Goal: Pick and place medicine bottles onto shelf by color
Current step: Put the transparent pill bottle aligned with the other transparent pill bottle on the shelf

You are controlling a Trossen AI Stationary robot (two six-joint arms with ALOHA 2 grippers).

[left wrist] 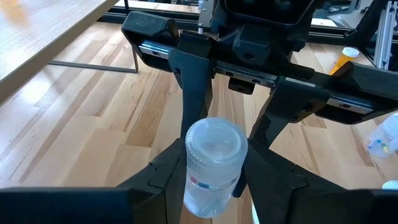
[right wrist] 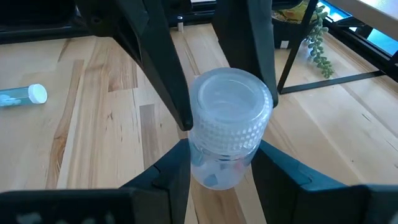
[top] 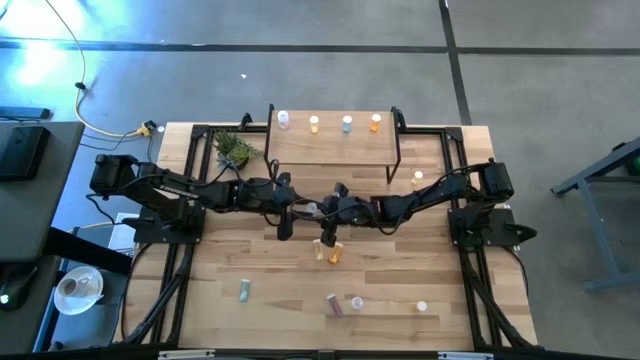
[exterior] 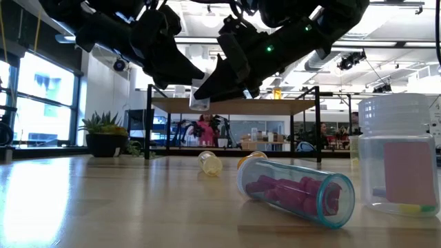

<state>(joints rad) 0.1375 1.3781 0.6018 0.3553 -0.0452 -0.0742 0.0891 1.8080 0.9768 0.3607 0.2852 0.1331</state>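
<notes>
Both grippers, left point(left wrist: 208, 180) and right point(right wrist: 221, 168), pinch one clear bottle point(left wrist: 211, 165) above a wooden table point(top: 280, 290) in an office with concrete floor point(top: 560, 70).

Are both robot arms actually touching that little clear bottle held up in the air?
Touching. In each wrist view that arm's dark jaws press both sides of the clear bottle, with no gap visible.

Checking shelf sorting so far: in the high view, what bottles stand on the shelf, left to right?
On the shelf: clear bottle → yellow bottle → pale blue bottle → orange bottle.
</notes>
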